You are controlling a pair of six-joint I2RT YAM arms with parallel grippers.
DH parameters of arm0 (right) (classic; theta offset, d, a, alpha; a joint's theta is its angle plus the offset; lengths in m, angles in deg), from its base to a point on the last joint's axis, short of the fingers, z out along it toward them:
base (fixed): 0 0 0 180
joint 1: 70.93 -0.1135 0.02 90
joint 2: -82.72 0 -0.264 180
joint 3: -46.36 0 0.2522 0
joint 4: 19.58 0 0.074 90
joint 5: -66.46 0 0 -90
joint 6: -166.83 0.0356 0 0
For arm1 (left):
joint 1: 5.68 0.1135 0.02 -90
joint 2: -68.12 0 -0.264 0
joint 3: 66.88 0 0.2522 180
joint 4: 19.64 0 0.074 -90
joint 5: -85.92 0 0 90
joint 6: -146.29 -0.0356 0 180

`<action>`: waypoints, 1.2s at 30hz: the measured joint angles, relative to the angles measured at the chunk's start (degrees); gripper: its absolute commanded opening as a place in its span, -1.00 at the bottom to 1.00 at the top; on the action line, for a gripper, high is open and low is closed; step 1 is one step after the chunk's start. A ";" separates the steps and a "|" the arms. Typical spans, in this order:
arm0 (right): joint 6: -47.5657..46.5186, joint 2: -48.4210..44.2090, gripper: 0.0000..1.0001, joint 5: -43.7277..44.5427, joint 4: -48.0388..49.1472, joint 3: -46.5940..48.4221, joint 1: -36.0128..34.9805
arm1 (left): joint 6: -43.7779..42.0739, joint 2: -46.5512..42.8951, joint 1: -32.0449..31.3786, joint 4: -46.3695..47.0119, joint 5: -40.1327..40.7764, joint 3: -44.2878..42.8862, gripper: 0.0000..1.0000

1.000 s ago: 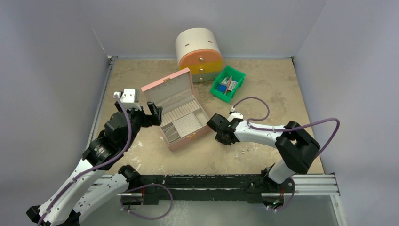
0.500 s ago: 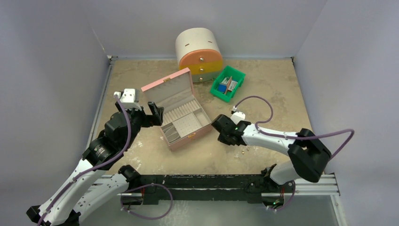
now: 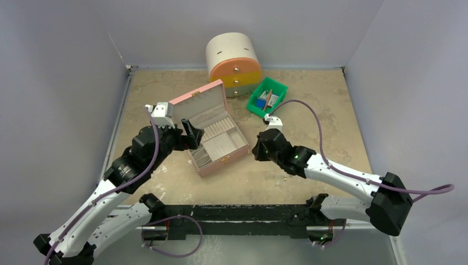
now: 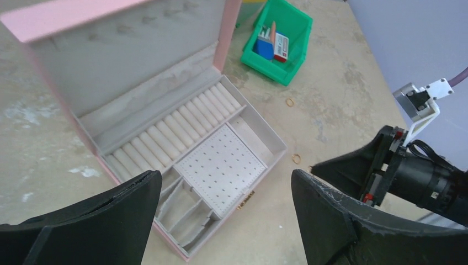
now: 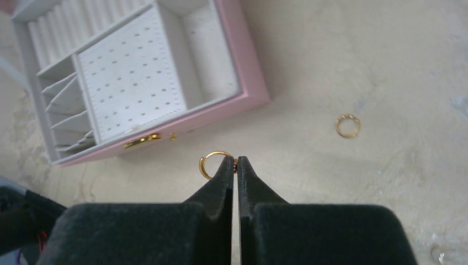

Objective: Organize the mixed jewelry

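- Right wrist view: right gripper (image 5: 235,161) low beside pink jewelry box (image 5: 245,63), fingers pinched tight on thin, split gold hoop (image 5: 209,154).
- Over box, left gripper (image 4: 226,182) spread wide, empty.

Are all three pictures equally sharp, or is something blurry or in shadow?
Top external view: soft even light, table glare-free. Left wrist view: jewelry box sharp, left gripper's near fingers dark, soft-edged. Right wrist view: gold ring crisp at the right gripper, finger bases blurred.

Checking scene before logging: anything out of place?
A gold ring lies loose on the table, outside the open jewelry box; the right end effector pinches another gold hoop only by its edge.
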 measured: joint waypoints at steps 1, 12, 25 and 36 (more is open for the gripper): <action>-1.86 -0.28 -1.00 -0.98 1.44 0.00 -0.15 | 0.98 0.28 0.00 -0.09 -1.03 0.00 0.71; -13.86 3.02 -1.00 -7.39 5.51 8.37 -5.09 | 11.23 2.54 0.00 4.46 -16.17 4.15 0.38; -17.44 5.09 -1.00 -10.49 8.20 13.31 -9.79 | 16.13 6.38 0.00 11.21 -27.80 10.21 -0.18; -17.66 5.09 -1.00 -11.89 8.52 13.35 -10.43 | 16.59 6.43 0.00 13.03 -29.33 10.36 -0.46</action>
